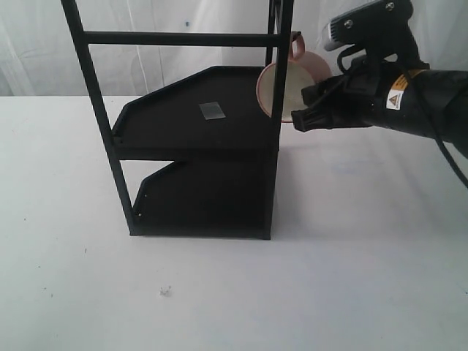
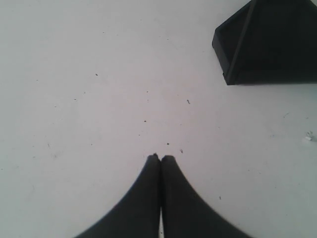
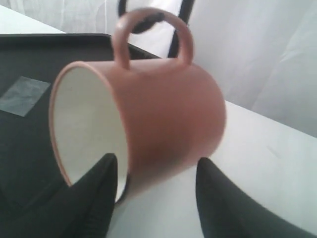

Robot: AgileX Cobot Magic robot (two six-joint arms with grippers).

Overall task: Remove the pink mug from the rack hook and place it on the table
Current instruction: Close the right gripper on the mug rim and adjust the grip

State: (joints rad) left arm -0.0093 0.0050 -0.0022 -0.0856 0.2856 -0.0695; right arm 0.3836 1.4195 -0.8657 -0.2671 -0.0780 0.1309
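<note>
Presently, lift at the exterior view's upper right with the right gripper (image 3: 154,159), spread wide astride but not visibly clamping the pink mug (image 1: 287,86), hung on the rack hook (image 3: 143,20) by its handle, mouth facing frame-left; leave the closed, empty left gripper (image 2: 159,157) idle.

There is one pink mug (image 1: 285,84) with one loop handle, at the upper right of the exterior frame. One rack (image 1: 99,110) stands at centre, with two trays: one upper tray (image 1: 175,128) and one lower tray (image 1: 212,197). One grey sticker (image 1: 212,111) shows. There are two end effectors: one left end effector (image 2: 161,157) and one right end effector (image 3: 156,159). One table (image 1: 351,278) bears one white crumb (image 1: 164,292).
</note>
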